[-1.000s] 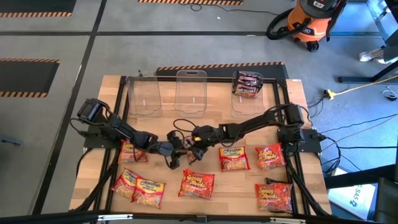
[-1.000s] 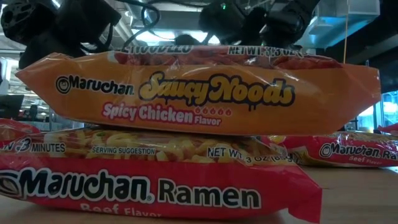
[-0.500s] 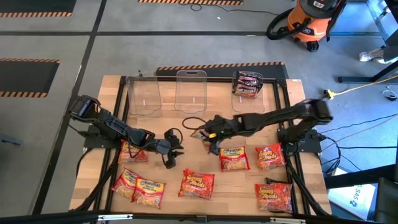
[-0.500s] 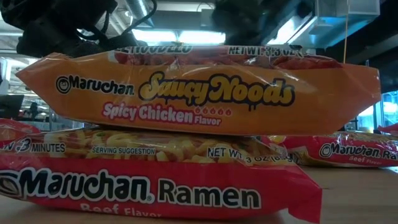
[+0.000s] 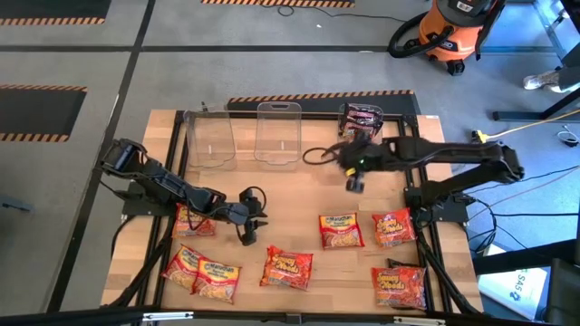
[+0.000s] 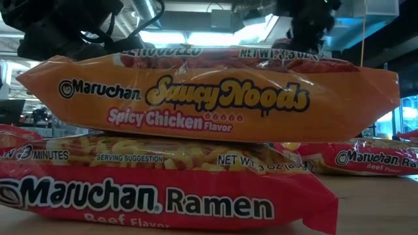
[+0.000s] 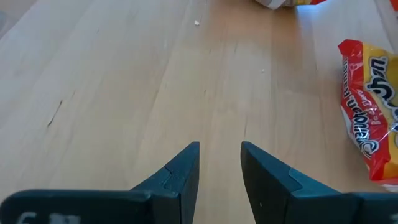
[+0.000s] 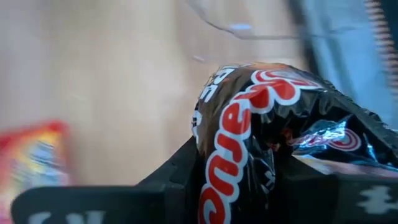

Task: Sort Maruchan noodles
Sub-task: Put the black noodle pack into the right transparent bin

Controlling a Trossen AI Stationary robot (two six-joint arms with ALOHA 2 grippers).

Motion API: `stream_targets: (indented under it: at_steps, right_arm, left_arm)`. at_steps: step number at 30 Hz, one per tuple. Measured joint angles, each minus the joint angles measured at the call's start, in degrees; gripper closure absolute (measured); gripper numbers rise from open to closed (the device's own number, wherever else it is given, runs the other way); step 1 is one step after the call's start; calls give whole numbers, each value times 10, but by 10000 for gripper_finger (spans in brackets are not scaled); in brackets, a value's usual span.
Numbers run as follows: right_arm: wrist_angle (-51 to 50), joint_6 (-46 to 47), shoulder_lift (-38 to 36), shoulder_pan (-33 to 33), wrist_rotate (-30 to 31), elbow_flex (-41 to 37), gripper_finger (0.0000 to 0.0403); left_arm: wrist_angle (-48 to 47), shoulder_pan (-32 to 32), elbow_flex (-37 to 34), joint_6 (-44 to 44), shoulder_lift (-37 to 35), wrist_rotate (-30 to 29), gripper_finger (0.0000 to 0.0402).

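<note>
The right gripper (image 5: pixel 354 181) is clamped on a dark packet (image 8: pixel 261 130), whose crumpled black wrapper with red and white lettering bulges up between the two fingers (image 8: pixel 177 168) in the right wrist view. From above, this gripper hangs over the far right part of the table (image 5: pixel 299 195), just in front of the right bin (image 5: pixel 361 136), with its arm reaching in from the right edge. That bin holds another dark packet (image 5: pixel 361 120); the middle bin (image 5: pixel 278 134) and left bin (image 5: pixel 209 138) stand beside it along the far edge. The left gripper (image 5: pixel 247 231) sits low over bare wood at centre-left, its fingers (image 7: pixel 180 177) set a little apart with nothing between them and only table surface ahead. A red and yellow packet (image 7: pixel 367 121) lies near it to one side in the left wrist view. On the near half of the table the remaining packets lie flat and mostly apart: one (image 5: pixel 193 220) just beside the left arm, two overlapping (image 5: pixel 201 270) at the near left, one (image 5: pixel 287 268) near the centre, two side by side (image 5: pixel 341 230) and (image 5: pixel 393 227) at the right, and one (image 5: pixel 400 286) at the near right corner. The low view is filled by an orange Spicy Chicken packet (image 6: pixel 209 98) resting on a red Beef packet (image 6: pixel 163 189).
</note>
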Motion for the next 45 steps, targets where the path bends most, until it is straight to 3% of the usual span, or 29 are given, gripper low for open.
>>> stream_targets:
  at_steps: [4,7,17,25,34,45]
  right_arm:
    - [-49,-86,-12,-36,63,0,311]
    - [-66,-142,-12,-70,72,-1,311]
    - [-28,-326,-9,-210,3,-41,311]
    - [76,-384,30,-311,-69,-89,311]
    - [111,-405,112,-339,-87,-114,310]
    - [149,-423,152,-337,-98,-118,310]
  left_arm:
    - [2,0,0,-3,0,0,289]
    - [7,0,0,-4,0,0,289]
    - [11,0,0,-18,0,2,289]
    - [11,0,0,-18,0,2,289]
    - [10,0,0,-19,0,2,289]
    - [10,0,0,-15,0,2,289]
